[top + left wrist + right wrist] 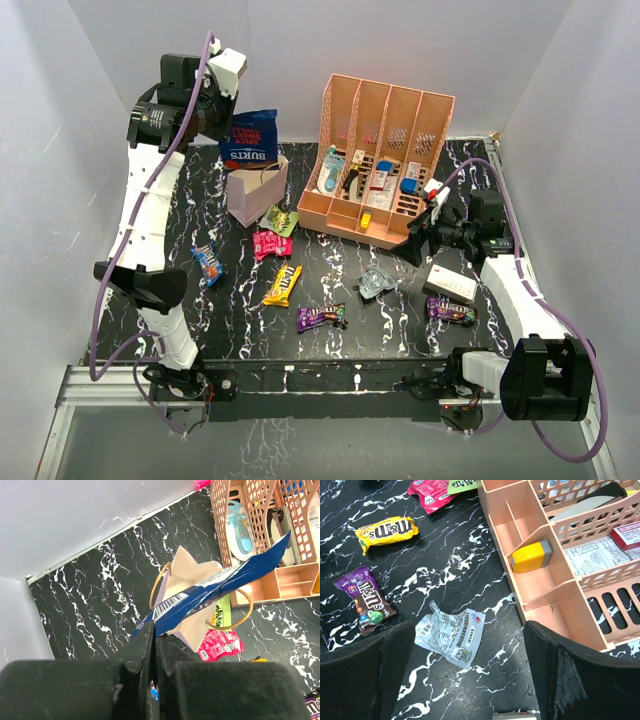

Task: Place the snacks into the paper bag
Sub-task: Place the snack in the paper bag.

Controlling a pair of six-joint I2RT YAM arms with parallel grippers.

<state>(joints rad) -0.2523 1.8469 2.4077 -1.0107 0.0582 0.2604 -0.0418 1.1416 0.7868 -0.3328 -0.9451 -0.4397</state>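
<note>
Gripping the blue crisp bag (215, 587), left fingers (135, 655) hang over the white-walled black marble counter (100, 600). Right fingers (365, 675) gape.

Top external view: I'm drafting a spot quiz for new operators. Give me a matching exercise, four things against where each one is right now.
Things
1. blue crisp bag
2. yellow packet
3. clear-silver wrapper
4. white box

Places
A. on the table, close beside the right arm
B. pinched in the shut left gripper, above the paper bag
C. on the table, in front of the open right gripper
D. on the table, between the pink packet and a purple packet

Pairs: 1-B, 2-D, 3-C, 4-A
</note>
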